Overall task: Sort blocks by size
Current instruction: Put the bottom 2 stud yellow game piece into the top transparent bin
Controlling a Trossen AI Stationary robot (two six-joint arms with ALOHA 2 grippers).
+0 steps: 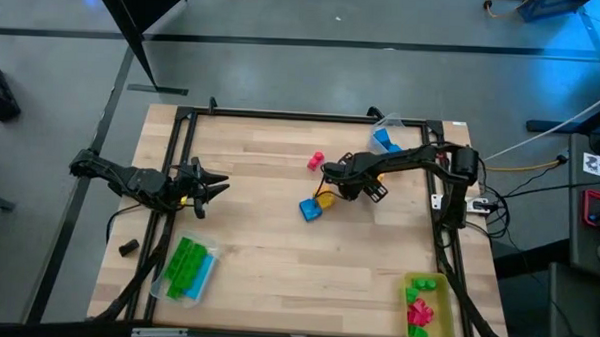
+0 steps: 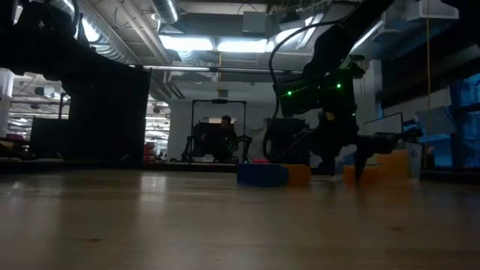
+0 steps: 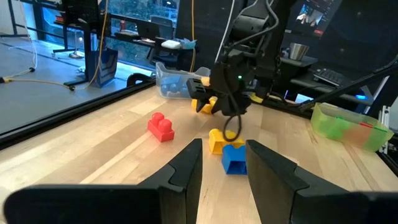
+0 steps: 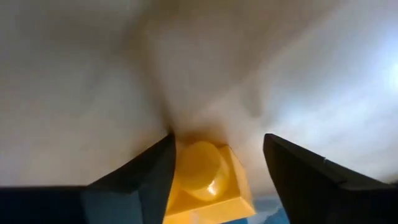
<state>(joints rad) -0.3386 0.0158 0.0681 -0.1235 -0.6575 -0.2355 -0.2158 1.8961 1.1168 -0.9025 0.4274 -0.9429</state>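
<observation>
A yellow block (image 4: 205, 177) lies on the wooden table beside a blue block (image 1: 309, 210), near the middle. A red block (image 1: 315, 161) lies alone farther back. My right gripper (image 4: 217, 163) is open and slants down over another yellow block (image 1: 326, 200), one finger on each side of it. A gap shows between the block and one finger (image 4: 298, 180). The other finger (image 4: 149, 180) sits right against the block's side. My left gripper (image 3: 224, 163) waits open and level at the table's left side (image 1: 214, 186). My right gripper comes at this other yellow block from above, slanting down, with its fingers astride the studded top (image 4: 202, 163). I cannot tell whether the finger next to the block's side touches it. The block rests flat on the table.
A clear tray (image 1: 188, 268) with green blocks sits at the near left. A yellow-green tray (image 1: 427, 311) with green and red blocks sits at the near right. A clear tray (image 1: 386, 140) with blue blocks stands at the far right. Bare wood lies between them.
</observation>
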